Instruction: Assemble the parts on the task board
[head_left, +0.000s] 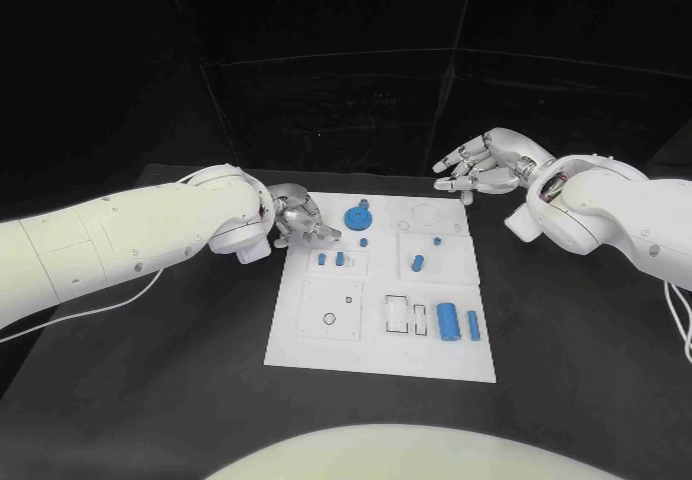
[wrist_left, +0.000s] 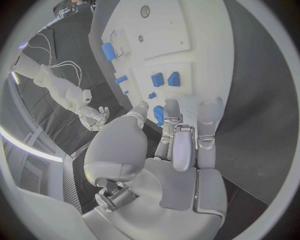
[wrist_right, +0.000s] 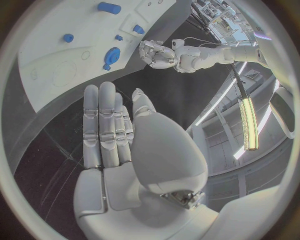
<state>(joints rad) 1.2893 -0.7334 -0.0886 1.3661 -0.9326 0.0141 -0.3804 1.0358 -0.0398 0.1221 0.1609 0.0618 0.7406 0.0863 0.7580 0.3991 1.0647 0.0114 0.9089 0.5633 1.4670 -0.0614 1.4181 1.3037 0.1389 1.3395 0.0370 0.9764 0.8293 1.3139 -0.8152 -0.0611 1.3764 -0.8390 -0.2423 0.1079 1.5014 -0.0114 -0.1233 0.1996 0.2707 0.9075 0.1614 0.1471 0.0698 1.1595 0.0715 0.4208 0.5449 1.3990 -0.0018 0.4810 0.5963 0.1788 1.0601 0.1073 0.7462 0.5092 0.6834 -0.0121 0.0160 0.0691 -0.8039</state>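
Black table (head_left: 159, 380), flat & dull, w/ dark walls behind it. On its middle lies the task board (head_left: 325, 345), a white flat plate, squarish shape, w/ square panels & small cut-out slots.

Blue parts sit on the board. Round disc part (head_left: 358, 216) w/ a knob sits near the far end. Two tiny pegs (head_left: 330, 260) stand side by side on a left panel. One short peg (head_left: 417, 264) is on the right panel, w/ a small dot part (head_left: 436, 241) just past it. Fat smooth cylinder (head_left: 449, 321) lies near the right edge, thin bar (head_left: 473, 324) just beside it, not touching.

Left hand (head_left: 299, 221), shiny silver on a white arm, is at the board's far left corner. Fingers curl down near the disc; in the left wrist view the fingertips (wrist_left: 177, 107) are close to a blue bit, but can't tell if they hold it.

Right hand (head_left: 488, 165) hangs past the board's far right corner, off the plate. Right wrist view shows its fingers (wrist_right: 106, 125) straight, side by side, holding nothing.
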